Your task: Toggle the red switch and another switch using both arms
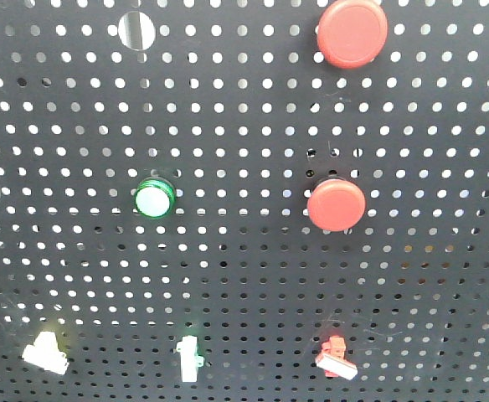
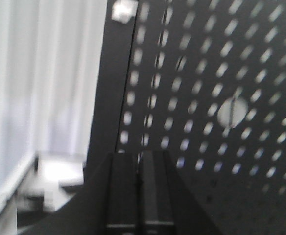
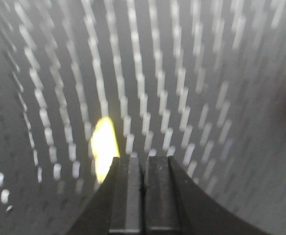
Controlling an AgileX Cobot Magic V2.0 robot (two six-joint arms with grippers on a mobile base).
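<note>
— Where does the red switch (image 1: 337, 358) sit?

— Low on the black pegboard (image 1: 244, 126), in the bottom row toward the right of the front view. Its white lever bar lies tilted under the red body. It is below the lower of the two big red push buttons (image 1: 336, 205).

— And the other one?

— The chunky white switch (image 1: 45, 352) is in the same row, far left, with a faint yellowish tinge. A slim white toggle (image 1: 189, 358) stands between the two, and a green round button (image 1: 154, 199) sits higher up.

— What about the claws?

— Neither arm shows in the front view. In its wrist view the left gripper (image 2: 138, 159) has its fingers pressed together with nothing between them, and it points at the board near its left edge. The right gripper (image 3: 143, 164) is likewise closed on nothing, close to the board. A blurred yellowish patch (image 3: 104, 146) glows just left of its fingertips, too smeared to identify.
</note>
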